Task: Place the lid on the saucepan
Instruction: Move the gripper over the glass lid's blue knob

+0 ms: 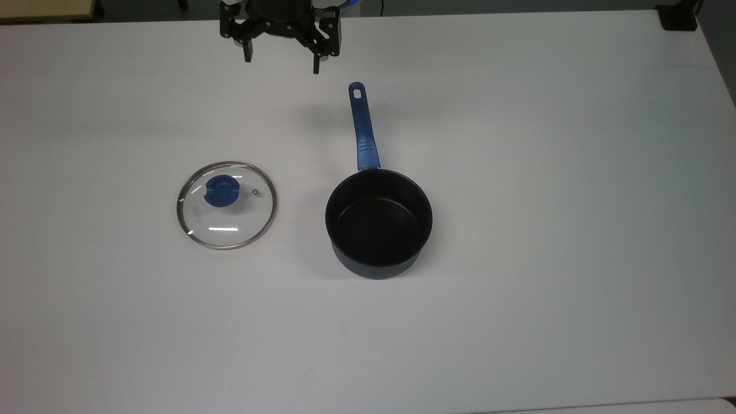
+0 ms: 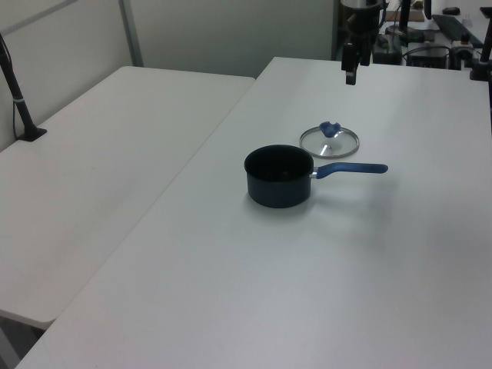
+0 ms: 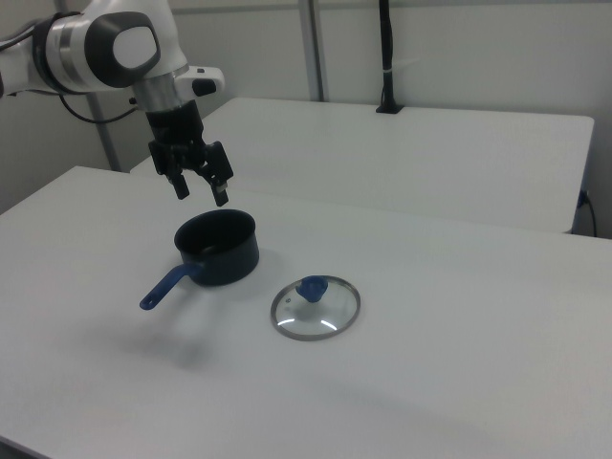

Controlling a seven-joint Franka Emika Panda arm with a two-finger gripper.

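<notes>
Item 1, nearest you in the top view: the saucepan (image 1: 379, 224), standing upright and open on the white table (image 1: 575, 230), black inside. Its long blue handle (image 1: 362, 129) runs straight toward the top view's upper edge, ending short of the arm.

Item 2, level with it and toward the top view's left: the lid (image 1: 226, 204), lying flat on the table, blue knob (image 1: 221, 190) uppermost. It sits apart from the pan, with bare table between the two rims.

Item 3, farthest, at the top view's upper edge: the gripper (image 1: 281, 60), fingers spread wide and holding nothing. The right view shows it hanging well above the table.

Relation to note: from the gripper, the lid lies toward the top view's lower edge and somewhat to its left; the pan lies lower and to the right. Your first reach, judged from this layout, goes down to the knob, the only raised part the fingers can close on. The carry then runs sideways toward the top view's right, and the handle lies off that path.
</notes>
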